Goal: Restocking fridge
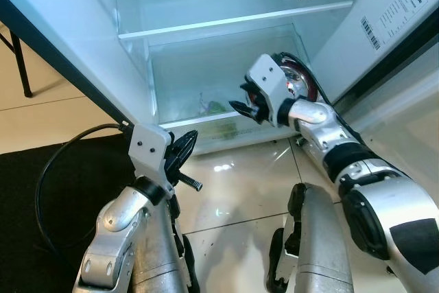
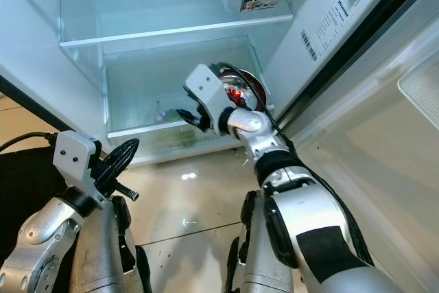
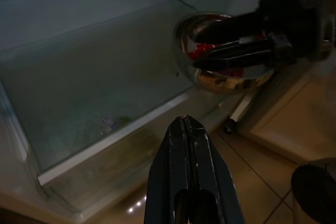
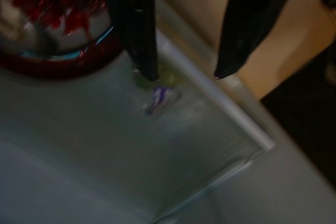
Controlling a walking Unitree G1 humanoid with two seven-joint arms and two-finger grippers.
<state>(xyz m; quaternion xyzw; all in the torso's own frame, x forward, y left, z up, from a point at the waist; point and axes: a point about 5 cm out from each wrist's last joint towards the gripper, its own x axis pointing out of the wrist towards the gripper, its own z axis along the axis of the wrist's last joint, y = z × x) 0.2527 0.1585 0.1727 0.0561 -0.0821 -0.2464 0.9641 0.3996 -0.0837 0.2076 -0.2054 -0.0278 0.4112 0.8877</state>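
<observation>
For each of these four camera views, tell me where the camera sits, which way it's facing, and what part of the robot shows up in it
Left eye view: on the head, looking down into the open fridge; left gripper low, right gripper reaching in.
Right eye view: beside it, same scene; both arms, and the bowl behind the right wrist.
Left wrist view: along its shut fingers toward the glass shelf.
Right wrist view: along its open fingers down onto the shelf.
Shared: the bowl of red food shows in both wrist views.
</observation>
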